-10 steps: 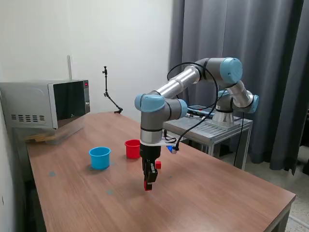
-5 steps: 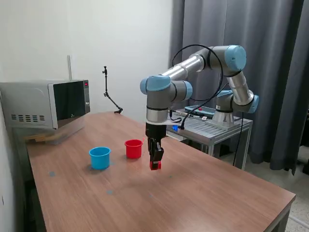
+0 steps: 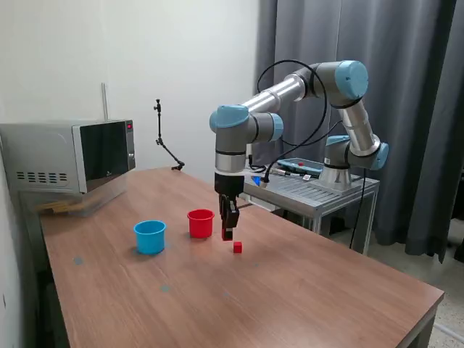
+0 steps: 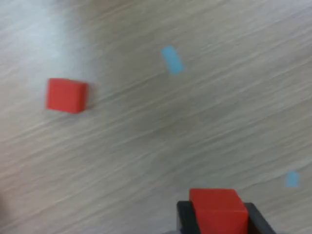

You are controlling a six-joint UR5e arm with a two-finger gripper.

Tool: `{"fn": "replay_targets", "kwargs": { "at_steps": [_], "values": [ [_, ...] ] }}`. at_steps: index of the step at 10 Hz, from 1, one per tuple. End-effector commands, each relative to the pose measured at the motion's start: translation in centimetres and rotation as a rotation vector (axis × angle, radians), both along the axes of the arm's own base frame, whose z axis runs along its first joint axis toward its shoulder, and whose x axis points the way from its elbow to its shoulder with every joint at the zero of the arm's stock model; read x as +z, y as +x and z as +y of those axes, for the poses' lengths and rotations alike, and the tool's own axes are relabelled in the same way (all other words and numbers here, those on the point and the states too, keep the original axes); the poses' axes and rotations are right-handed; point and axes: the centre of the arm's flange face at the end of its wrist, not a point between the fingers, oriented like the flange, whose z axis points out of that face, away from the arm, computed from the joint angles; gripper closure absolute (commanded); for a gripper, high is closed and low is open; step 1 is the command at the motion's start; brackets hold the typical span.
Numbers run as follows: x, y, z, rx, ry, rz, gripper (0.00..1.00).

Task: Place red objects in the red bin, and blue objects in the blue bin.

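My gripper hangs above the table, shut on a small red cube, just to the exterior view's right of the red cup. In the wrist view that cube sits between the two dark fingers. A second red cube lies on the wood just below and beside the gripper; the wrist view shows this cube too. The light-blue cup stands to the exterior view's left of the red cup. The blue objects are out of view.
A microwave sits at the table's far corner on the exterior view's left, with a thin black stand behind. The arm's base is on a metal side table beyond the far edge. Small blue tape marks dot the wood.
The gripper has risen from the table with the red cube held and moved back toward the red cup. The other red cube stayed where it lay.
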Motion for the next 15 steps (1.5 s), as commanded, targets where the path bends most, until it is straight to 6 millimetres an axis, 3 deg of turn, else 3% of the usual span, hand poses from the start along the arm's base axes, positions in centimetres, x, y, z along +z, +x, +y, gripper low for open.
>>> {"fn": "replay_targets", "kwargs": {
  "at_steps": [1, 4, 7, 9, 12, 15],
  "values": [
    [0.3, 1.1, 5.8, -0.072, 0.005, -0.020, 1.00],
    [-1.0, 1.7, 9.1, -0.077, -0.001, -0.052, 1.00],
    [-2.5, 4.1, 11.8, -0.118, -0.005, -0.081, 1.00],
    [-0.8, 5.7, 14.8, -0.164, -0.002, -0.041, 1.00],
    [0.1, 6.7, 18.0, -0.211, -0.001, -0.030, 1.00],
    [-0.2, 6.8, 18.5, -0.220, 0.004, -0.009, 1.00]
  ]
}}
